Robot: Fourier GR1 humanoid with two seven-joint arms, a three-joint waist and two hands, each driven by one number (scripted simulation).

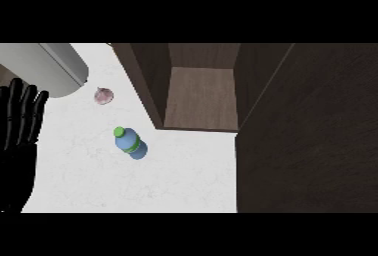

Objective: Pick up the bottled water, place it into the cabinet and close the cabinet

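The bottled water (130, 142) is a blue bottle with a green cap and green band. It stands upright on the white counter (148, 185), a little left of the cabinet's front edge. The dark wooden cabinet (201, 95) is open, and its lighter wooden shelf shows inside. Its open door (310, 130) fills the right side of the head view. My left hand (21, 125) rests open at the left edge, fingers up, well apart from the bottle. My right hand does not show.
A small pinkish round object (104, 95) lies on the counter behind the bottle. A grey rounded appliance (52, 67) sits at the upper left corner. The cabinet's left wall (144, 85) rises beside the bottle's far right.
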